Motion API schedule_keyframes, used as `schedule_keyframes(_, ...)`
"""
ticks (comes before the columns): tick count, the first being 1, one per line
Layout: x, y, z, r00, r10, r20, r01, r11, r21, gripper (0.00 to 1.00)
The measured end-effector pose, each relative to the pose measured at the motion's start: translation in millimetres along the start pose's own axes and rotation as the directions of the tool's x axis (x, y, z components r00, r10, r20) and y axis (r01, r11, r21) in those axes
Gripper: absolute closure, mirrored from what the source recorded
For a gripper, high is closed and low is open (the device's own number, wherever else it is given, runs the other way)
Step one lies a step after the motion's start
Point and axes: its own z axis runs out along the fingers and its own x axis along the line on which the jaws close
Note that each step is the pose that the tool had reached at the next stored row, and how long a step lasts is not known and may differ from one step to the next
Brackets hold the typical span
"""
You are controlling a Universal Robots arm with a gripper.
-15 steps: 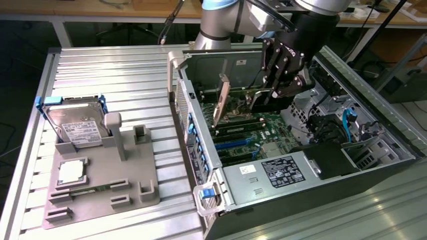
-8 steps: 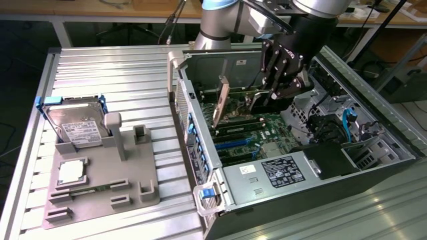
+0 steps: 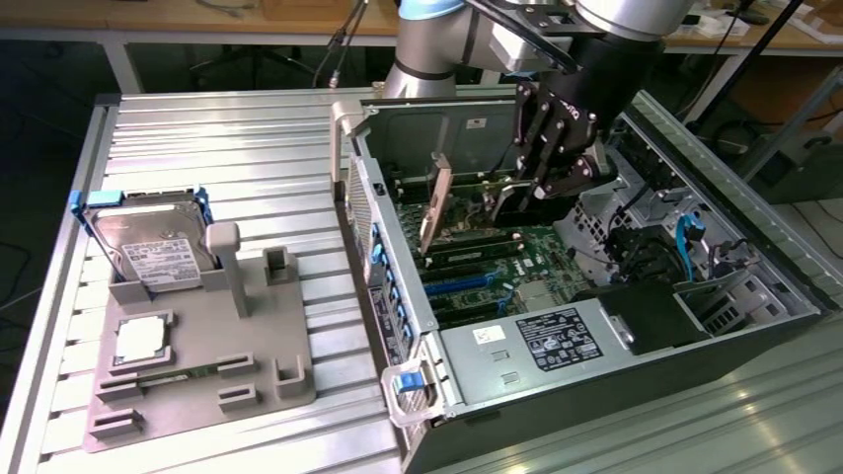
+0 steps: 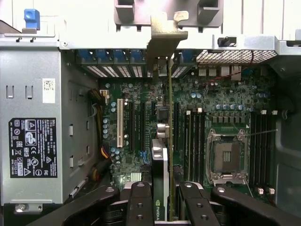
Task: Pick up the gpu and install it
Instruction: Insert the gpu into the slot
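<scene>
The gripper (image 4: pixel 165 200) is closed on the gpu (image 4: pixel 162 176), a finger (image 4: pixel 139 207) on each flat side of the thin card, which hangs edge-down inside the open computer case (image 3: pixel 737 326); in the exterior view the same card (image 3: pixel 436 202) stands nearly upright, leaning a little, over the motherboard (image 3: pixel 527 259), with its tan end bracket (image 4: pixel 165 35) up against the rear slot openings of the chassis; whether the card's lower edge already touches a slot I cannot quite tell, as the card itself hides the contact line. As a judgement, the step in hand is seating the card, and doing it well means keeping the card's edge parallel to the long expansion slots (image 4: pixel 141 127) and directly above one of them, bringing it square, and letting the bracket slide into its rear opening rather than catch on the frame; pressure should go straight down, not sideways, since a thin board would flex or skid along the connector. Beyond, the empty processor socket (image 4: pixel 228 155) and the power supply (image 3: pixel 540 346) lie well apart from the card; outside the case, on the ribbed table (image 3: pixel 211 138), a hard drive (image 3: pixel 152 252) stands in a grey parts tray (image 3: pixel 264 375).
</scene>
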Motion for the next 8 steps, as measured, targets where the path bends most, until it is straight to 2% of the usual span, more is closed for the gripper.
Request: schedule_keyframes(8, 0.0, -0.1, 1.0, 1.0, 0.0, 0.0, 0.0, 1.0, 0.0, 0.73)
